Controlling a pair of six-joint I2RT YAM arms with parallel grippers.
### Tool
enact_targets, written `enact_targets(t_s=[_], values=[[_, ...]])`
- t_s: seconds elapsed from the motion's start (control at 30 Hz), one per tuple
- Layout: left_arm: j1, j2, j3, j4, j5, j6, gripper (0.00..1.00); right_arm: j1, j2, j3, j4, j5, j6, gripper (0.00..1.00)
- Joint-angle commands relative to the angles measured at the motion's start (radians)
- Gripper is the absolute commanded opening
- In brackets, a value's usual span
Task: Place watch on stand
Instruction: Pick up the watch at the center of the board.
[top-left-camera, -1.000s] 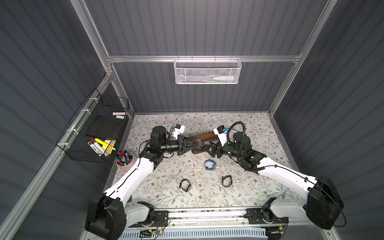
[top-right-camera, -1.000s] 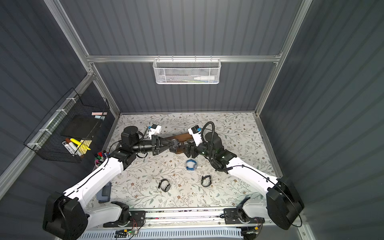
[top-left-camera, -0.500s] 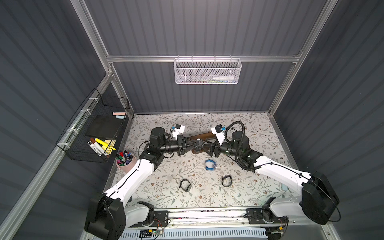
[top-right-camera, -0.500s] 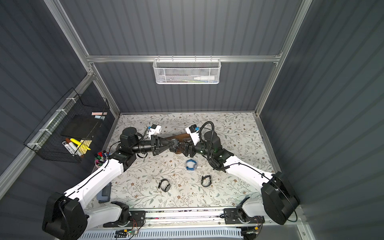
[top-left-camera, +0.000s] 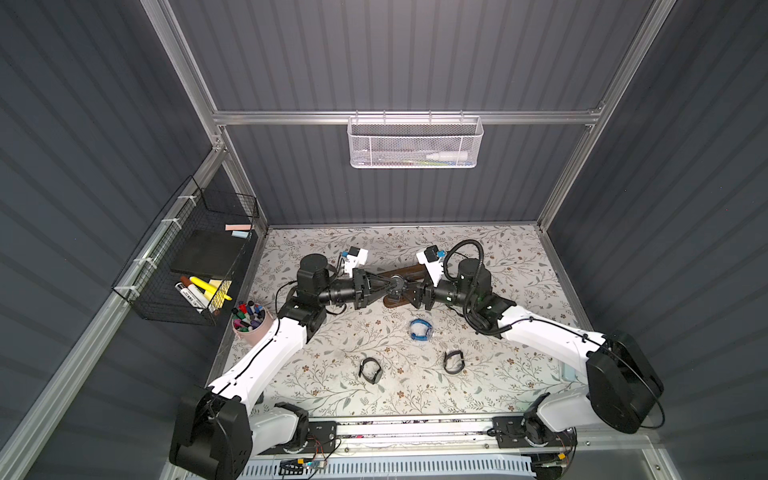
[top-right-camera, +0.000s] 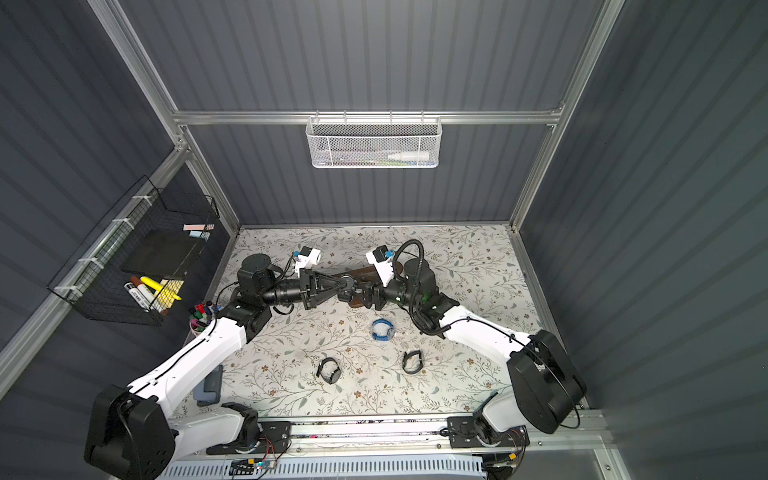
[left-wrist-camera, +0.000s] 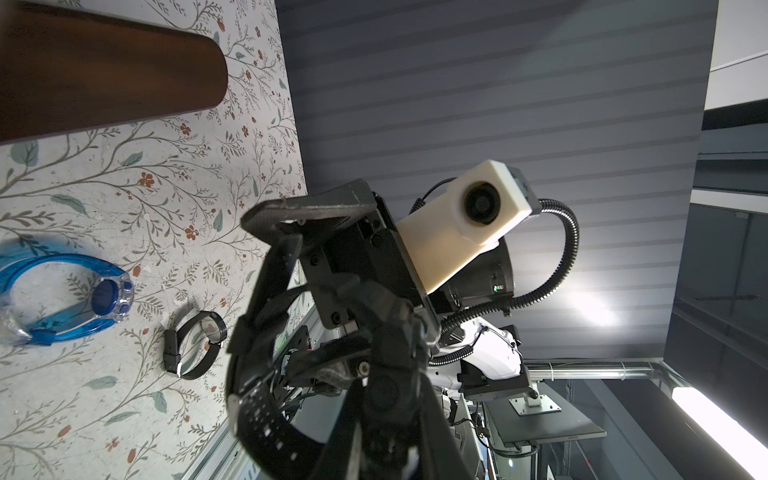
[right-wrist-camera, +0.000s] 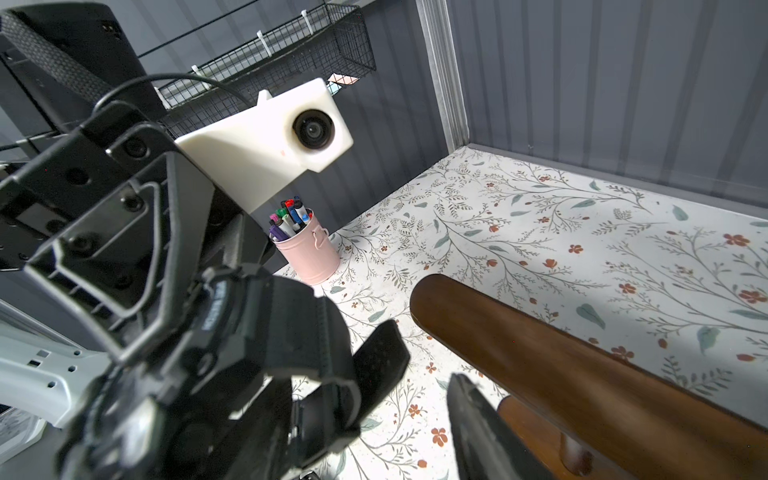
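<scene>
The left gripper (top-left-camera: 391, 285) clamps the black watch (right-wrist-camera: 307, 332) midair in front of the stand's bar. The right gripper (top-left-camera: 404, 291) gapes beside it. It should pinch the free side, spread the loop and thread it squarely.

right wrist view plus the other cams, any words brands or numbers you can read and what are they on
Black plastic watch with a perforated strap: pale lettering along the case edge, too blurred to read.
White marker in the black wire basket: dark print on the barrel, too small to read.
Nothing else shows text; no text can be quoted.
</scene>
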Motion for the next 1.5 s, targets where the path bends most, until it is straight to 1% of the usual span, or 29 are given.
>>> enact_targets(t_s=[0.0,0.17,0.3,0.4,0.6,0.73,0.8,0.87,1.0,1.17,1.23,1.3,1.37,1.47], values=[[0.004,-0.026,0.0,0.014,0.019,0.009,0.03,0.006,0.0,0.037,0.064,-0.04,0.001,0.57],[0.004,-0.024,0.005,0.001,0.016,0.023,0.04,0.005,-0.001,0.035,0.066,-0.059,-0.002,0.39],[0.004,-0.022,0.019,-0.035,0.008,0.053,0.05,0.006,-0.01,0.031,0.064,-0.07,-0.005,0.22],[0.005,-0.02,0.039,-0.08,-0.002,0.088,0.06,0.008,-0.015,0.029,0.057,-0.068,-0.012,0.13],[0.01,-0.011,0.067,-0.125,-0.016,0.124,0.07,0.008,-0.029,0.019,0.047,-0.068,-0.017,0.01],[0.014,-0.003,0.072,-0.126,-0.022,0.126,0.07,0.009,-0.035,0.018,0.043,-0.07,-0.017,0.0],[0.017,-0.002,0.074,-0.135,-0.025,0.134,0.16,0.009,-0.037,0.018,0.04,-0.071,-0.017,0.0],[0.021,-0.005,0.08,-0.15,-0.034,0.149,0.23,0.008,-0.04,0.017,0.036,-0.07,-0.021,0.0],[0.034,-0.008,0.102,-0.212,-0.049,0.199,0.47,0.008,-0.052,0.015,0.011,-0.046,-0.027,0.0],[0.063,-0.012,0.131,-0.265,-0.053,0.263,0.71,0.009,-0.072,0.015,-0.056,-0.012,-0.062,0.0],[0.068,-0.009,0.191,-0.431,-0.095,0.403,0.79,0.008,-0.077,0.017,-0.08,0.015,-0.07,0.0],[0.068,-0.002,0.292,-0.703,-0.205,0.669,0.82,0.008,-0.082,0.022,-0.122,0.025,-0.095,0.0],[0.062,-0.013,0.349,-0.81,-0.398,0.808,0.82,0.009,-0.087,0.03,-0.179,0.048,-0.108,0.0],[0.045,-0.096,0.326,-0.805,-0.572,0.895,0.81,0.018,-0.097,0.031,-0.247,0.085,-0.135,0.0]])
